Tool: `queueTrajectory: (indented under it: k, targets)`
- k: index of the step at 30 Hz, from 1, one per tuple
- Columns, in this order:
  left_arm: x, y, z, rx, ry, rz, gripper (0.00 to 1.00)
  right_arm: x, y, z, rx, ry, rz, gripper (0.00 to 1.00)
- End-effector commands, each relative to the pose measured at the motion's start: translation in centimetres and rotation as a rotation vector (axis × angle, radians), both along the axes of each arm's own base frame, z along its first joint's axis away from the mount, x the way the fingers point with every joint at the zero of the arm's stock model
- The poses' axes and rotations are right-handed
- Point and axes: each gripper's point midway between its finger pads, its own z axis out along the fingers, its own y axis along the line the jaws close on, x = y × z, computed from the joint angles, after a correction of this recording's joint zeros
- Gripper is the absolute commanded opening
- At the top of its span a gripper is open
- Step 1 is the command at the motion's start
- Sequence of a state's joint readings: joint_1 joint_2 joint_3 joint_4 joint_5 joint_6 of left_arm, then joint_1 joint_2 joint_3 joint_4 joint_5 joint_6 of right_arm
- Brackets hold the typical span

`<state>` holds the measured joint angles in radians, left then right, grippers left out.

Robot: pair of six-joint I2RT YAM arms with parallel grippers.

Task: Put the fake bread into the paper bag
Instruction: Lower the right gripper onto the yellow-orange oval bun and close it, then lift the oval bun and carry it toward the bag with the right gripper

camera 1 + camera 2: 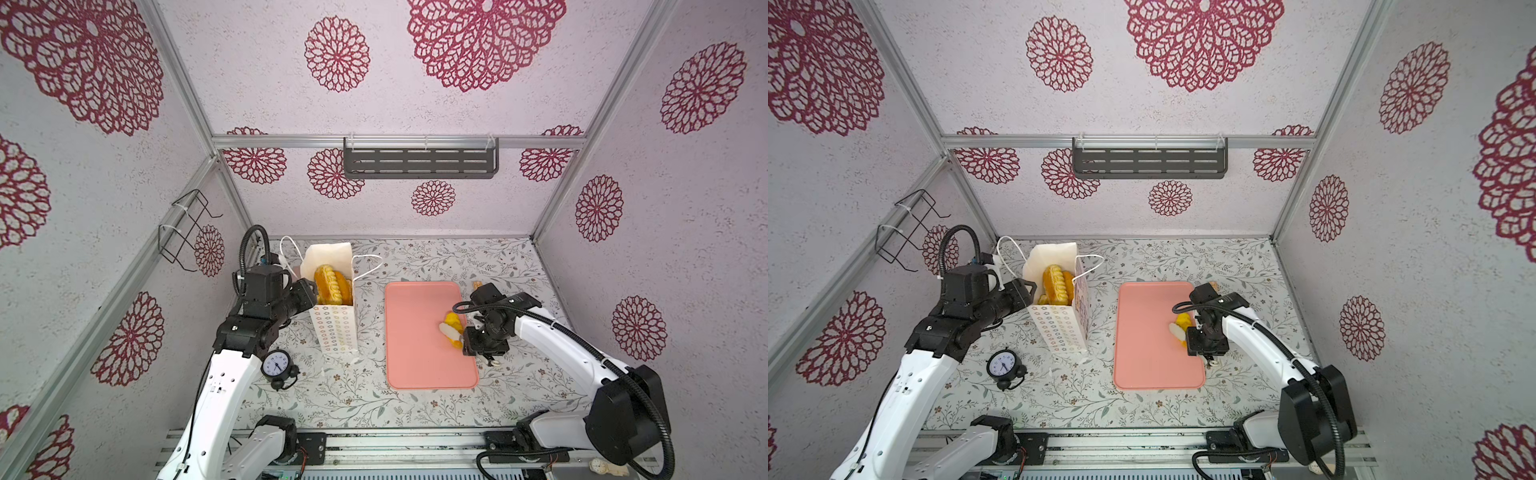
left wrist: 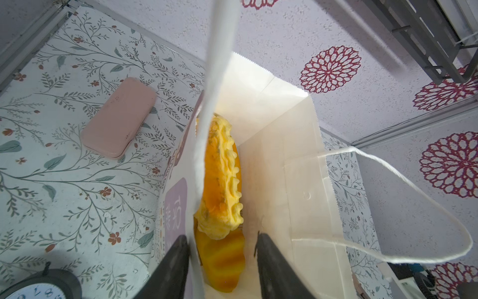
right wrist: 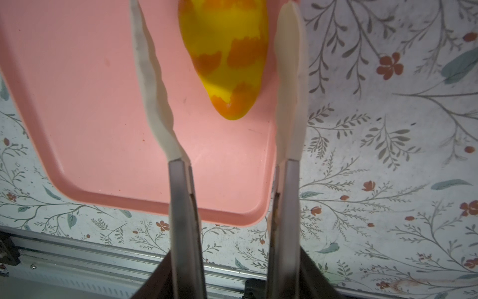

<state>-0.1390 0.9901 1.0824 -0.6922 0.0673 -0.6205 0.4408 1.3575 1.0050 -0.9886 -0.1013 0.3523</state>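
Dark fingers of the right gripper (image 3: 234, 260), nearest to the lens, are gripping from outside the two flat steel arms of kitchen tongs with white scalloped plastic tips (image 3: 179, 186). The tips are standing apart, one on each side of the long yellow fake bread with orange patches (image 3: 227, 57), and they are not touching it, so I am judging that the tongs are being set around it for a pinch. This bread is lying alone on the flat pink rectangular plastic tray (image 3: 77, 103), near the long edge that is facing the right arm. Its skin is looking smooth and a little glossy, like soft rubber, so it may be slipping out if the squeeze is weak.

Near the opposite long edge of the tray, the tall white paper bag with ring-flower sides (image 1: 336, 328) is standing upright with its mouth open. The left gripper (image 2: 220, 235) is resting at the bag's rim with jaws parted, one finger outside the thin printed wall and the other inside the mouth, clamping nothing that I can see. Probably it is steadying the light paper so that the bag is not tipping. Inside the bag a ridged golden roll (image 2: 222, 176) is leaning over a smooth orange loaf (image 2: 222, 261).
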Motion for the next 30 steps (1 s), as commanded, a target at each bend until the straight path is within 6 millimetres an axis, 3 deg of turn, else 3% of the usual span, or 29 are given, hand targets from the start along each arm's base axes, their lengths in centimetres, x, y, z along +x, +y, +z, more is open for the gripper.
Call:
queueTrajectory:
  k: [1,8,12,15,23,28,30]
  targets:
    - [0.4,0.1,0.0,-0.001,-0.015,0.001,0.47,0.5,-0.3,-0.4,-0.022,-0.01,0.01,0.54]
    - [0.3,0.3,0.0,0.001,-0.016,0.008,0.47,1.2,-0.6,-0.4,-0.053,-0.027,0.015,0.42]
    - [0.3,0.3,0.1,0.005,-0.015,0.01,0.47,2.0,-0.2,1.4,-0.026,-0.078,0.01,0.32]
    - [0.3,0.4,0.4,0.009,-0.015,0.013,0.47,3.0,1.0,4.9,0.049,-0.157,0.004,0.28]
    - [0.1,0.7,1.1,0.016,-0.018,0.028,0.46,6.2,6.2,18.6,0.303,-0.434,0.067,0.25]
    - [-0.2,1.2,0.9,0.03,-0.008,0.046,0.45,6.5,11.3,26.7,0.462,-0.599,0.184,0.25]
    - [-0.3,1.3,0.7,0.037,0.004,0.053,0.44,6.1,14.0,28.6,0.518,-0.629,0.24,0.25]
